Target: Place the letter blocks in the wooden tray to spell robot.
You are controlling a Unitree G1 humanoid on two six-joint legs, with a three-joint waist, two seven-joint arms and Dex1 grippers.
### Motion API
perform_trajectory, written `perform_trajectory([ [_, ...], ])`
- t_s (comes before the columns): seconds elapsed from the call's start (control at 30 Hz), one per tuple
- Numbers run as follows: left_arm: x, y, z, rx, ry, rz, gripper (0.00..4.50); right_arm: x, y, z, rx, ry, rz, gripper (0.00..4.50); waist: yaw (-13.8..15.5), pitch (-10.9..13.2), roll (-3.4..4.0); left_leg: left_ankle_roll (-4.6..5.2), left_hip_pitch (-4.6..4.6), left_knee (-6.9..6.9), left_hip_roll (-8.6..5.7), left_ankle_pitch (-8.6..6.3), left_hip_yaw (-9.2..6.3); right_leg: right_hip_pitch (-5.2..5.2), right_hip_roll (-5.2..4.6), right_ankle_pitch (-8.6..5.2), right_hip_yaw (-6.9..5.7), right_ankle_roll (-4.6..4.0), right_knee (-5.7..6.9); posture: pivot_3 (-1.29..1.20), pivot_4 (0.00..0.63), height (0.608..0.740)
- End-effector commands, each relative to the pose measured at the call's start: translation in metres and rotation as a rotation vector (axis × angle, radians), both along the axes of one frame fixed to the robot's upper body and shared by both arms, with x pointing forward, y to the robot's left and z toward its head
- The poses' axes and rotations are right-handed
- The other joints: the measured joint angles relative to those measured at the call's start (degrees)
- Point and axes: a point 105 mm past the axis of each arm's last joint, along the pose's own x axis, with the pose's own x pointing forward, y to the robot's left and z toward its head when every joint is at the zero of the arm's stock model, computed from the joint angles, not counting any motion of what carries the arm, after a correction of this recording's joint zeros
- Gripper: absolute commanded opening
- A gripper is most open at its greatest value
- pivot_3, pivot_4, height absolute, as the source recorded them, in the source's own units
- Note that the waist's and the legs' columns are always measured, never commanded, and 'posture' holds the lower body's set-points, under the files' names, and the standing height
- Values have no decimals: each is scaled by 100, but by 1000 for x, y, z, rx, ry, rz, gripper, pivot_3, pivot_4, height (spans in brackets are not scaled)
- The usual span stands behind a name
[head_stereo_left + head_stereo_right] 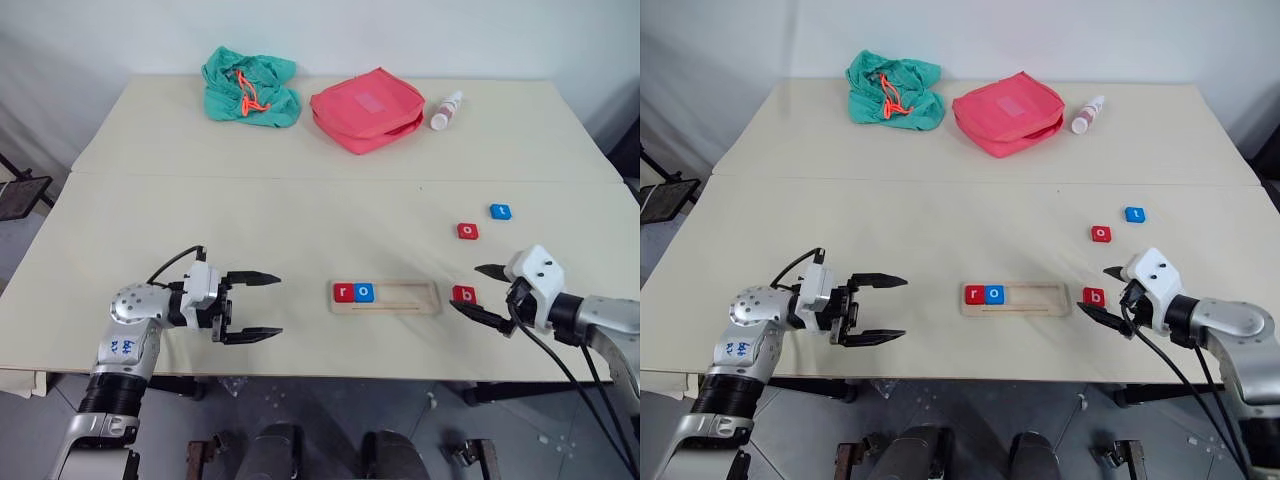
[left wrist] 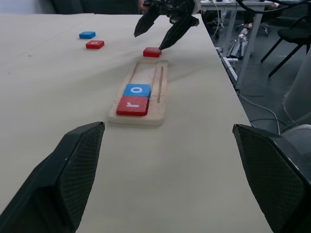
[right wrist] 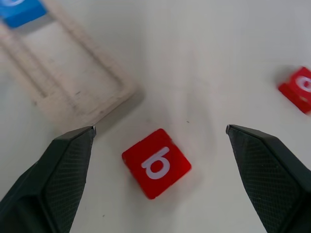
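Right hand (image 1: 478, 289) hovers low over the bench (image 1: 250, 220) with its fingers spread wide and holding nothing; the red b block (image 3: 156, 162) lies flat on the bench between them, just beside the right end of the wooden tray (image 1: 420, 297); the forearm reaches in from the right, the hand tilted down and pointing left; left hand (image 1: 262, 306) hangs near the front edge, well to the left of the tray, fingers wide apart and empty, pointing level toward the tray; the red r block (image 1: 343, 292) and blue o block (image 1: 364, 292) sit side by side at the tray's left end; the red o block (image 1: 467, 231) and blue t block (image 1: 500, 211) lie farther back on the right, apart from each other; a green cloth bag (image 1: 250, 87), a pink pouch (image 1: 366, 108) and a small white bottle (image 1: 446, 110) rest along the far edge.
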Motion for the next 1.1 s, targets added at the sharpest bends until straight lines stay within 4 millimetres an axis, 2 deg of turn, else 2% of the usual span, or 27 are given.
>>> perform_trajectory([
  [0.03,-4,2,11,-11,-56,12,4500,3,-7,1,-104,28,98,4489,-1,0,0,0,0,2,1,0,-3,1,0,0,-2,0,0,0,150,740],
  [0.17,-10,4,11,-11,-55,31,4500,6,-16,-4,-200,76,179,4489,-6,0,0,0,-1,3,1,0,-5,4,-1,0,-4,0,-4,0,150,740],
  [0.43,-16,4,11,-16,-53,57,4500,17,-14,-7,-218,86,224,4489,-7,0,0,0,-1,6,3,0,-9,10,-1,0,-10,0,-9,0,150,740],
  [0.53,-17,4,10,-14,-52,62,4500,17,-13,-11,-233,91,242,3857,-7,0,0,-1,0,6,4,0,-10,12,0,0,-13,0,-9,0,150,740],
  [0.77,-18,4,10,-14,-51,63,4500,19,-11,-10,-227,71,250,1481,-9,0,-1,-1,2,11,5,0,-9,16,0,0,-13,0,-11,0,150,740],
  [0.93,-15,6,9,-4,-52,47,4500,22,-11,7,-233,46,226,1467,-8,0,-1,-1,2,11,5,0,-9,16,0,0,-12,0,-12,0,150,740],
  [1.03,-8,6,9,-4,-61,49,4500,20,3,25,-258,50,263,1467,-7,4,5,-1,1,11,4,0,-8,14,0,0,-12,0,-12,0,150,740],
  [1.1,-5,4,9,-7,-67,47,4500,16,20,37,-257,44,313,1467,-6,7,11,-1,-2,11,4,0,-7,10,0,0,-11,0,-11,0,150,740],
])
